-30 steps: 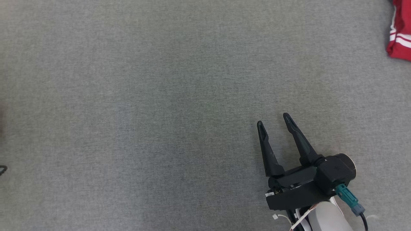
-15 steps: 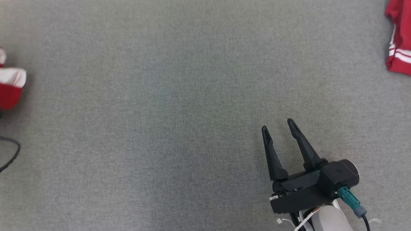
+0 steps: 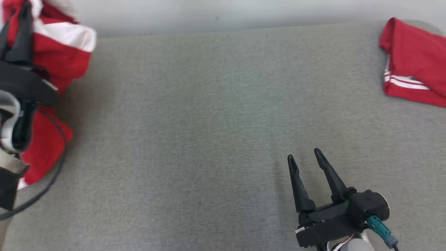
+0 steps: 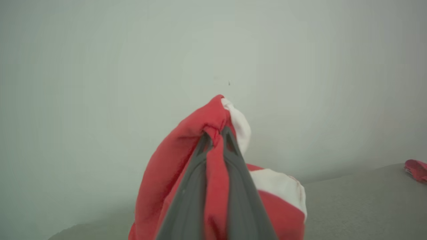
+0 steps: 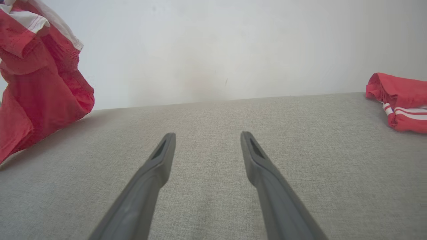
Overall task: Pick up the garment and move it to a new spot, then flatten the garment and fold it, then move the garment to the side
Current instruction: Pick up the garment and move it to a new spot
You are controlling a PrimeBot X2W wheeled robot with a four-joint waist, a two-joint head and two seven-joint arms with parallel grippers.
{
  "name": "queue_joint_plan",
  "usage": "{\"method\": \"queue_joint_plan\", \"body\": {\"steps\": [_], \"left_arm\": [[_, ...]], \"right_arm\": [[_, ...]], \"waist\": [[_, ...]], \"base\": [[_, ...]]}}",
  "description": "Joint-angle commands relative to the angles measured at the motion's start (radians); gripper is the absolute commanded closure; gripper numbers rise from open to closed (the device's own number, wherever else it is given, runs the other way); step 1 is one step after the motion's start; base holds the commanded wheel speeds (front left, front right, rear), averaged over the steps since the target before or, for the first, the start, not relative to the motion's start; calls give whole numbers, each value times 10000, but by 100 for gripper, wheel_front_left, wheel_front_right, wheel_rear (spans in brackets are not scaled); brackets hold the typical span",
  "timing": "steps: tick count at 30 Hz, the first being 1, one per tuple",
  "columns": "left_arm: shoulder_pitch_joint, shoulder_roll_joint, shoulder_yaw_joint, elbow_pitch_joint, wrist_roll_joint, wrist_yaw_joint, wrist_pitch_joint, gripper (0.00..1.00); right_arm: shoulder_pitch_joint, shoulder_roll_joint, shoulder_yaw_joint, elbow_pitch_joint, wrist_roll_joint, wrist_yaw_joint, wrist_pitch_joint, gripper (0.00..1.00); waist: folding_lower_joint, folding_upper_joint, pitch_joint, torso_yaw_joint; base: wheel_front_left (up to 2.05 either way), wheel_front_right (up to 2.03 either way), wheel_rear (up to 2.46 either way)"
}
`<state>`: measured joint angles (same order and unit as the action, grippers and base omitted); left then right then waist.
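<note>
Red-and-white garment (image 3: 62, 59) hung bunched in the air at the far left corner of the grey fabric surface (image 3: 195, 139), lifted clear of it at the top. Its lower folds drooped toward the left edge, and whether they touched the fabric could not be told. That surface stretched across the head view, and a plain pale wall (image 3: 223, 14) rose behind its far edge. Near the far right corner lay the striped red clothing (image 3: 414, 62), a flattened heap with two white stripes along its near side, well apart from the lifted piece. The left gripper (image 4: 217, 133) was clamped tight on the garment: in the left wrist view its two dark fingers met around a pinched ridge of red cloth, with a white panel spilling out to the right of the tips. The right gripper (image 3: 304, 155) sat near the near edge, toward the right, its fingers spread wide with nothing between them, pointing toward the far edge over bare fabric. A black cable (image 3: 52, 167) looped down beside the left arm, and a small teal connector (image 3: 378, 223) stuck out of the right wrist.
</note>
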<state>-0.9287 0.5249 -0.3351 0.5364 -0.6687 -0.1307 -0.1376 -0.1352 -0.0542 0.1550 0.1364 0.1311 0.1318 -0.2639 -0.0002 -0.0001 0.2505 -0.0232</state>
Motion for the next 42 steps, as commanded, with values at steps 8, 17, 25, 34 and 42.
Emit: {"method": "queue_joint_plan", "body": {"steps": [8,17,25,34,42], "left_arm": [[604,-995,-480,-2875,-242,632,571,100],[980,-1904,-1184,-4736,-280,1136,973,100],[2050,-2403,-1634,-5172,-429,1604,989,100],[4542,-2364,-1559,-3846,-699,2021,-59,100],[5599,-2597,-1651,-2248,-864,1732,-806,89]], "right_arm": [[295,50,96,46,335,-26,0,0],[366,51,-46,5,525,-26,0,0],[359,54,-192,-13,611,-26,0,0],[109,53,-54,54,671,-26,0,0],[77,54,-79,129,498,-26,0,0]], "waist": [[2,1,-592,-1284],[2,1,-544,-2061],[2,1,-399,-2122],[2,1,-239,-2109],[2,1,-381,-1847]], "base": [[0,0,0],[0,0,0],[0,0,0],[0,0,0],[0,0,0]]}}
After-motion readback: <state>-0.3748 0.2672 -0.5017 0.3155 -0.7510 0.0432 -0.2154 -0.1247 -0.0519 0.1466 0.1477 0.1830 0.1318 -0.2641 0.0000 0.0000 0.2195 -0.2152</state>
